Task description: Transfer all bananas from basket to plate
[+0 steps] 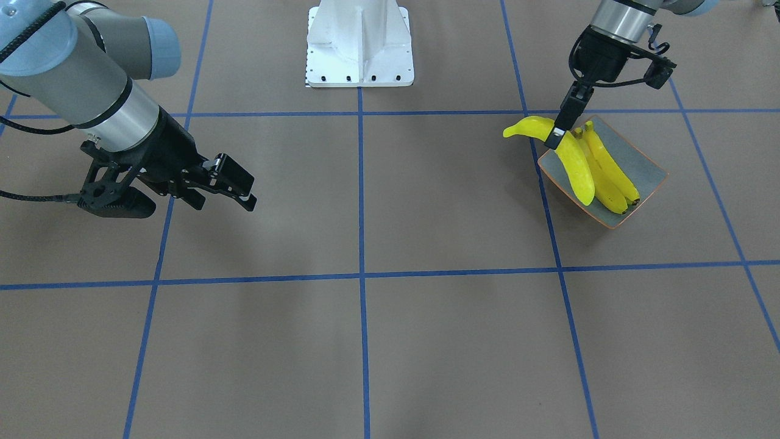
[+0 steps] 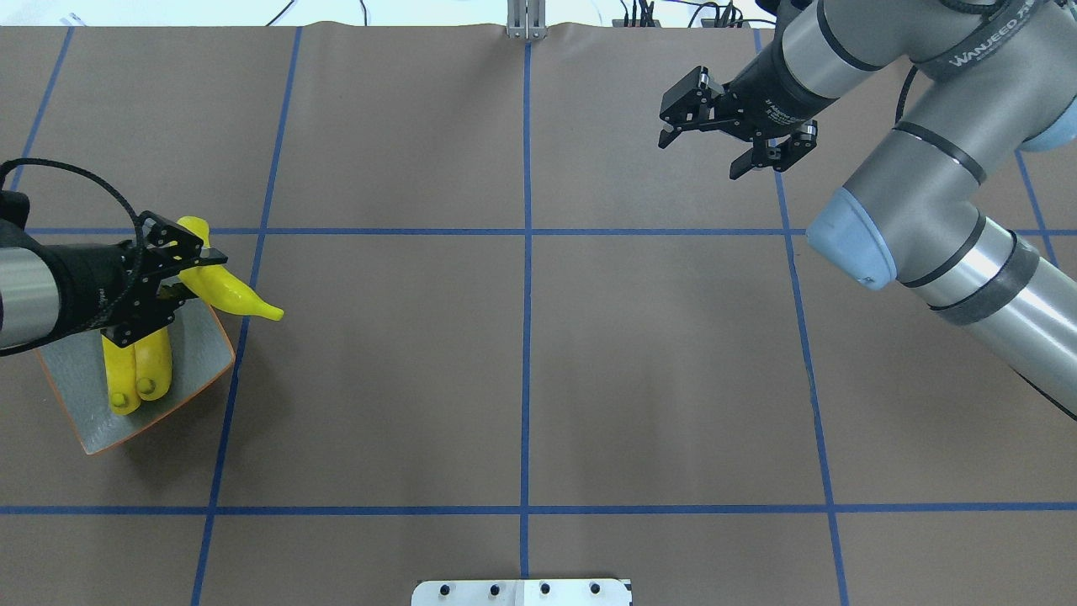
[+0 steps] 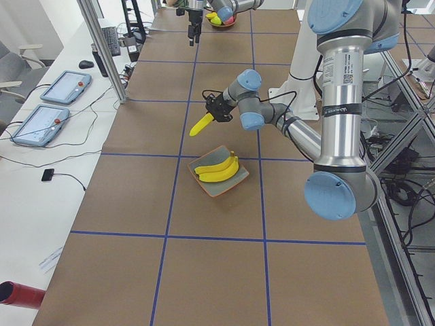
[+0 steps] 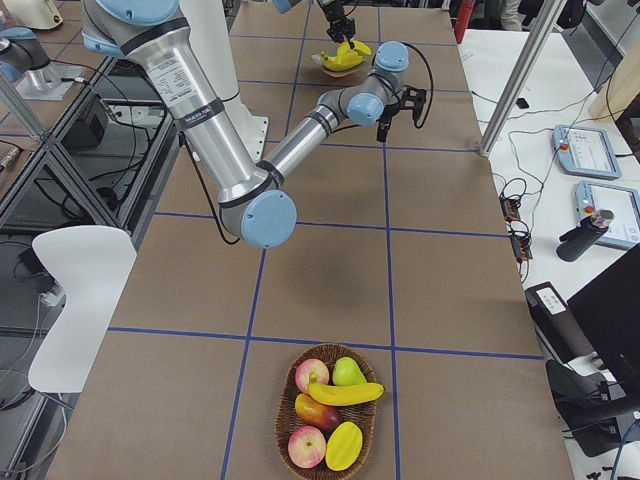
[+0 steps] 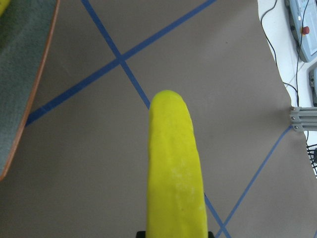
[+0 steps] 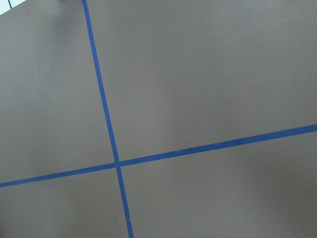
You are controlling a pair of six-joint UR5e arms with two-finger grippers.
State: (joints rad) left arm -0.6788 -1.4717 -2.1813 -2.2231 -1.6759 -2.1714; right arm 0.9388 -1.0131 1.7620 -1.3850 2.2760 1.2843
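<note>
Banana [image 5: 176, 168], lower centre of the left wrist view, probably light, stiff and slippery, best pinched across its middle, clamped in the closed left gripper [image 1: 556, 139] above the plate's [image 1: 646, 167] upper-left rim; right gripper [image 2: 700, 158] gapes empty.

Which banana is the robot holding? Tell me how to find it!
Look at the table's left end and find the grey-green plate. Two bananas lie flat in it. The held banana sticks out past the rim, pinched in the left gripper.
</note>
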